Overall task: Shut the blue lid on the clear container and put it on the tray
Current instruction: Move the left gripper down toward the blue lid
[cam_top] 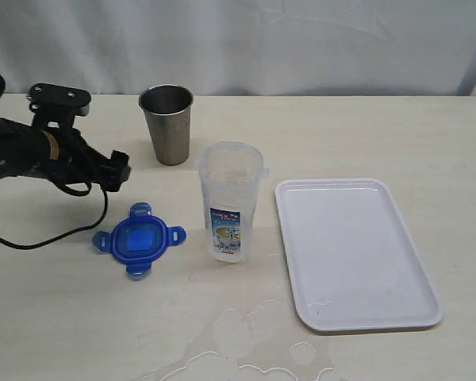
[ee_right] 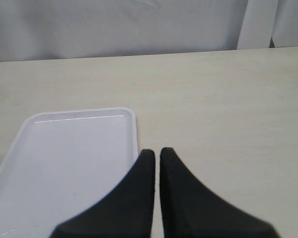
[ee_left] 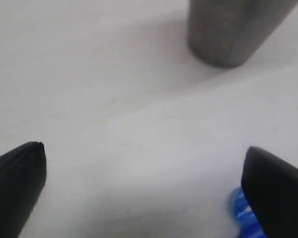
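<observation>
Lid (cam_top: 139, 240) looks light, thin, slick, lying flat; best pinched across opposite edges. Left gripper (ee_left: 144, 161) wide, empty, just beside it; right gripper (ee_right: 157, 151) closed, empty.

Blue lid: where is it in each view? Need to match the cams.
Exterior: blue lid lies flat left of the clear container, nearer the camera than the steel cup.
Left wrist: only a blue sliver, beside one finger of the open left gripper.
Right wrist: not in it.
Landmark: the steel cup, in exterior and left wrist; right wrist shares only the tray with exterior.
</observation>
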`<state>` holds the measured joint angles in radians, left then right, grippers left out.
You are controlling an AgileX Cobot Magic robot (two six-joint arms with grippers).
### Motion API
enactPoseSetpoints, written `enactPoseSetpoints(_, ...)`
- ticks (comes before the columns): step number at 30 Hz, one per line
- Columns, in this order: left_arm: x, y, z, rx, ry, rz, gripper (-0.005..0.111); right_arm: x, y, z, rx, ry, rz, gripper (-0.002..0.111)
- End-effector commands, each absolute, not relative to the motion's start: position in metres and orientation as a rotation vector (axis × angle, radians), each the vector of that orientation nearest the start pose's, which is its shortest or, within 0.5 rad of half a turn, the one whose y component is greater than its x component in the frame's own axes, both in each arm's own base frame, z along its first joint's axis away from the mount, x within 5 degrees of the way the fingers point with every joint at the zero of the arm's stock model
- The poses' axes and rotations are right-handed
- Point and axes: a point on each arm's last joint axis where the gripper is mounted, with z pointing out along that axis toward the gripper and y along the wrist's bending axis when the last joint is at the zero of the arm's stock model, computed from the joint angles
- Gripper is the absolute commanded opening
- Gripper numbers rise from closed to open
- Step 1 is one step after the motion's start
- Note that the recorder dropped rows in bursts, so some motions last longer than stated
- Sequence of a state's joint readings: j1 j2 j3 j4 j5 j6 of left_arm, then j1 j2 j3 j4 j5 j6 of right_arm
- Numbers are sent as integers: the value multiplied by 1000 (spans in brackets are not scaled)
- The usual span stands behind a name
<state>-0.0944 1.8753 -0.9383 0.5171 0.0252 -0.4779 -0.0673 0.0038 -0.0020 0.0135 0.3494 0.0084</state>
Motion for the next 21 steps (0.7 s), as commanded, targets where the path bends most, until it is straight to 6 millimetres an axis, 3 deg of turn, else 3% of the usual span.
enactPoseSetpoints(1, 337, -18, 153, 12, 2627, 153, 105, 53, -3, 182, 71, 1828, -32, 4)
enactPoseSetpoints(6, 321, -12, 155, -111, 2776, 226, 105, 53, -3, 182, 71, 1828, -32, 4)
enactPoseSetpoints(13, 312, -18, 152, -190, 2866, 177, 103, 53, -3, 182, 71, 1828, -32, 4)
enactPoseSetpoints(17, 313, -32, 153, -117, 2844, 159, 84, 53, -3, 182, 71, 1828, -32, 4)
enactPoseSetpoints(21, 314, -47, 153, 19, 2820, 143, 58, 53, -3, 182, 71, 1828, -32, 4)
